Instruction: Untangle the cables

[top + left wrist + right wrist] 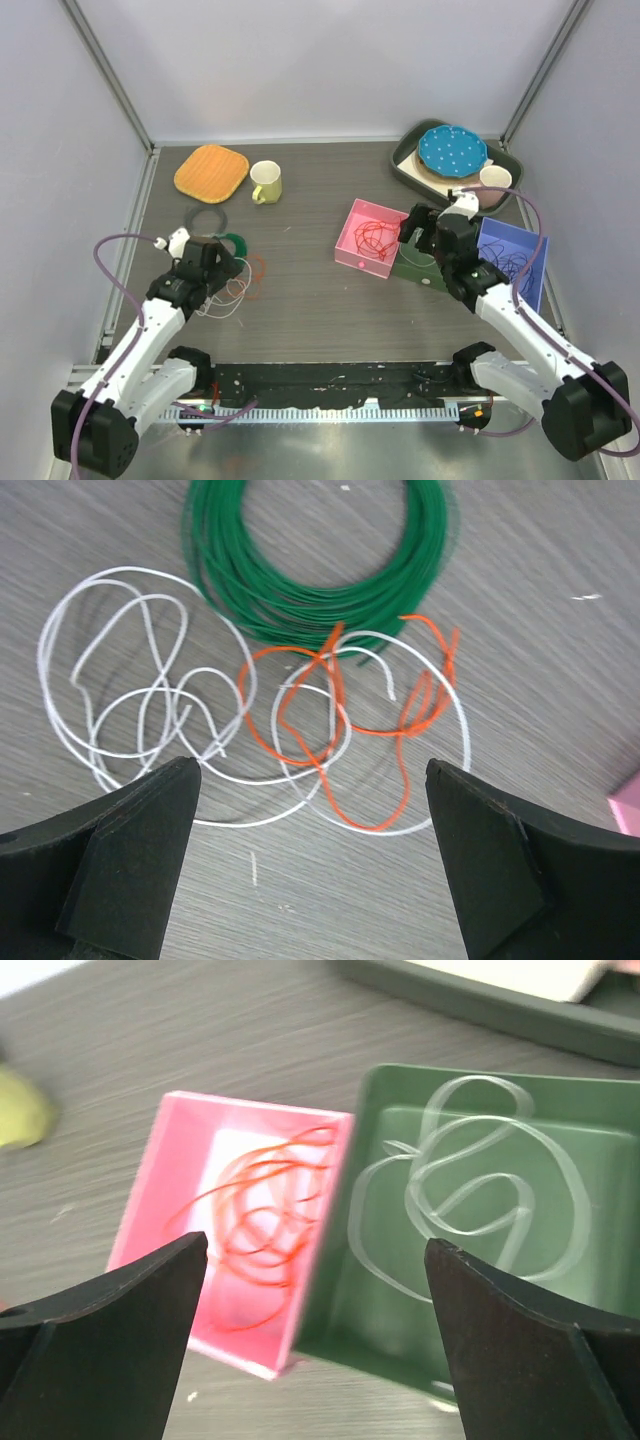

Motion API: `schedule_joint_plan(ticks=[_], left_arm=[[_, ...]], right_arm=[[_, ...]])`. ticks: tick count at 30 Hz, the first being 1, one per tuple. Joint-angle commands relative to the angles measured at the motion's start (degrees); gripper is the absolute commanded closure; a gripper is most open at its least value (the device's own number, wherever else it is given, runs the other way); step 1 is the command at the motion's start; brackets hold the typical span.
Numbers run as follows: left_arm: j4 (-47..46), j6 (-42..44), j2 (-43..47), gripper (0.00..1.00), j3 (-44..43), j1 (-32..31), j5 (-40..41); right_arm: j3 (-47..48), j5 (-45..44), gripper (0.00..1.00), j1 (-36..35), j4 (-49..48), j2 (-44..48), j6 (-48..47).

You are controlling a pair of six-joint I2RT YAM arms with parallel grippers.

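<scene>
Grey counter (pixel 310 300), white walls: the left claw (pixel 308 800), spread wide, is hovering over tangled white and orange cables (pixel 335 680) to single one out. The right claw (pixel 315 1270), equally wide, is hanging above the pink box (pixel 145 1190) and green box (pixel 345 1290), which are keeping sorted colours apart.

The left black two-finger gripper (pixel 222 262) hangs low over the table's left side, jaws spread wide. The right black two-finger gripper (pixel 425 232) hangs over the pink and green boxes, jaws equally wide.

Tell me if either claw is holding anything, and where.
Nothing is held: the left claw and the right claw are both open and empty.
</scene>
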State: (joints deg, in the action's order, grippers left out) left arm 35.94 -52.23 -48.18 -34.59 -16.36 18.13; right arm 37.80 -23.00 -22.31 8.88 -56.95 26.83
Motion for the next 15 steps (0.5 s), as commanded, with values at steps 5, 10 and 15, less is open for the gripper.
schedule_joint_plan(ticks=[5,10,15], left_arm=[[-2.4,-0.6,-9.3,0.0,-1.2,1.3,3.9],[-10.2,3.5,-12.9,0.04,0.7,3.4,0.0],[-14.1,5.5,-20.5,0.49,0.2,3.8,-3.5]], right_arm=[[-4.8,35.9,0.04,0.1,-19.5,-0.1,-1.5],[-3.8,39.1,0.04,-2.1,-20.8,-4.7,-2.1],[-2.5,38.7,0.04,-6.7,-21.3,-7.2,-3.3]])
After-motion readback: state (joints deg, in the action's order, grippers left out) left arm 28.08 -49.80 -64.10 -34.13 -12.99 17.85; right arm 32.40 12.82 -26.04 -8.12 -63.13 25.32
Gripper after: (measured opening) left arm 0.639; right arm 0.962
